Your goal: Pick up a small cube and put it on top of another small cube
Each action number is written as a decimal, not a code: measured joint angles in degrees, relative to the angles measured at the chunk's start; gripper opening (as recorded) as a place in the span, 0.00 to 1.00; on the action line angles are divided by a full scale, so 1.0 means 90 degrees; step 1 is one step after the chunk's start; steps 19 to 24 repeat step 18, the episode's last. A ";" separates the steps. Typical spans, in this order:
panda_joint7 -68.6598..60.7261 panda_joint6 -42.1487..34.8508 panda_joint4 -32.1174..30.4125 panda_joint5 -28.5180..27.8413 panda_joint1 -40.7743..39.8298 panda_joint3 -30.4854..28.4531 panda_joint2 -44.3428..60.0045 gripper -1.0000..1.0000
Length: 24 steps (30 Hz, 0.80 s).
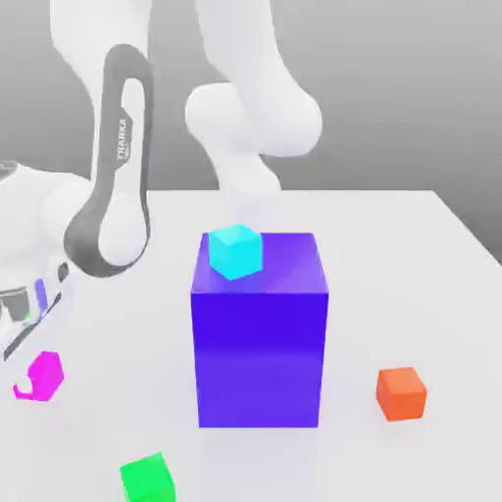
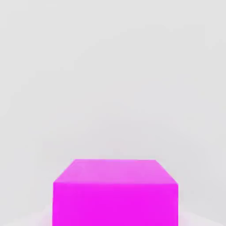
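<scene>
To me the big block [image 1: 259,338] looks like smooth, glossy plastic; the magenta cube [image 2: 115,204] seems smooth and plastic, the table [image 1: 392,284] pale and smooth.

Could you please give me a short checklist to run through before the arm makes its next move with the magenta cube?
1. Gripper at the magenta cube: ok, the gripper is down at the magenta cube.
2. Grip firm enough to lift: cannot tell, the jaws are shut, but nothing shows how well they hold.
3. Magenta cube already on another small cube: not ok, it is still to be stacked.
4. Orange cube free as a target: ok, nothing lies on the orange cube.
5. Which cube is the intended target: cannot tell, the task names no colour.
</scene>
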 joint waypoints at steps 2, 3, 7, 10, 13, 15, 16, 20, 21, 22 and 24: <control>-0.0426 -0.0216 0.0166 -0.0159 0.0169 0.0259 -0.0056 0.00; -0.0659 -0.0321 0.0257 -0.0232 0.0257 0.0398 -0.0073 0.00; -0.1640 -0.0738 0.0630 -0.0485 0.0628 0.0968 -0.0116 0.00; -0.2392 -0.1044 0.0911 -0.0648 0.0906 0.1402 -0.0133 0.00; -0.2512 -0.0675 0.1022 -0.0829 0.1032 0.1462 0.0357 0.00; -0.2457 -0.0304 0.1054 -0.0942 0.1096 0.1401 0.0761 1.00; -0.2457 -0.0304 0.1054 -0.0942 0.1096 0.1401 0.0761 1.00; -0.2457 -0.0304 0.1054 -0.0942 0.1096 0.1401 0.0761 1.00; -0.2457 -0.0304 0.1054 -0.0942 0.1096 0.1401 0.0761 1.00; -0.2457 -0.0304 0.1054 -0.0942 0.1096 0.1401 0.0761 1.00; -0.2457 -0.0304 0.1054 -0.0942 0.1096 0.1401 0.0761 1.00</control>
